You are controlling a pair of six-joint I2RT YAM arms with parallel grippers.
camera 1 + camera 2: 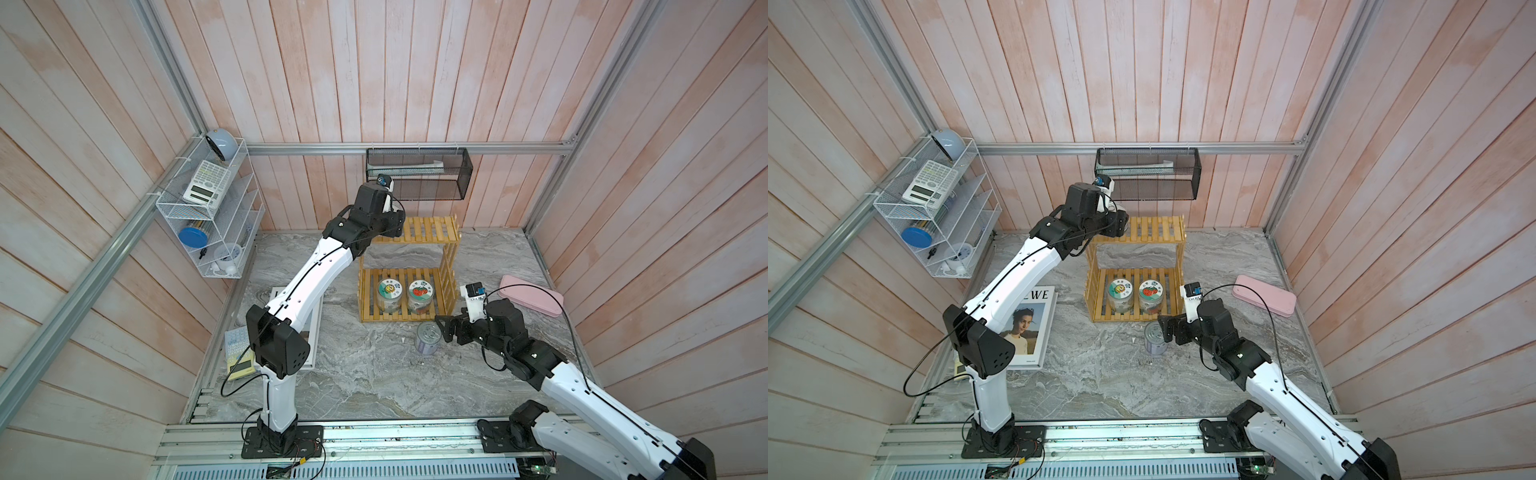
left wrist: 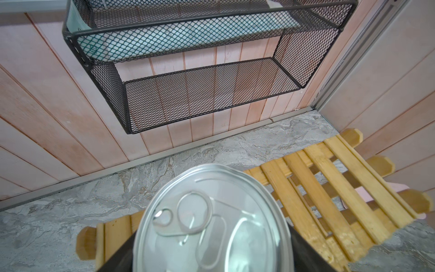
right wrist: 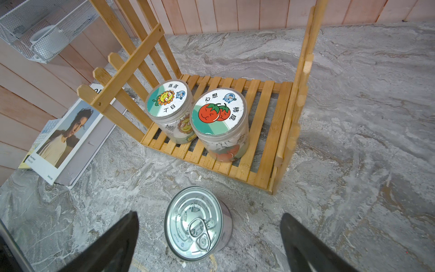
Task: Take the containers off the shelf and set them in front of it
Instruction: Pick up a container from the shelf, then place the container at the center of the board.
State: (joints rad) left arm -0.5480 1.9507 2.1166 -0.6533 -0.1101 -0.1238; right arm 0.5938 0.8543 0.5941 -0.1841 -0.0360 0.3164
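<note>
The left pincer (image 2: 210, 256) is at the left end of the shelf's (image 1: 432, 232) top tier. Its dark jaws stand on either side of a silver pull-ring tin (image 2: 211, 219) that sits on the slats; the label is hidden. I cannot tell whether the jaws already press on the tin or only flank it. The right pincer (image 3: 209, 214) hangs low with its jaws wide apart and holds nothing. The purple-label tin (image 1: 428, 338) stands upright between and just ahead of them, on the counter (image 1: 374, 386) in front of the shelf. Two jars, the sunflower-lid jar (image 3: 167, 99) and the tomato-lid jar (image 3: 217, 109), stand close side by side on the lower tier, not yet moved. The main risk looks to be on the top tier. The tin is smooth and round and sits near the end of the slats, so an off-centre or weak squeeze could let it twist, slip out or roll off the edge. The shelf looks light, and a sideways drag rather than a clean lift might shift or tip it, jars and all. The black mesh basket (image 2: 211, 99) hangs on the wall just above and behind, so too high a lift could knock the wrist against it. On the right, a careless sweep of the open jaws could topple the tin already set down.
</note>
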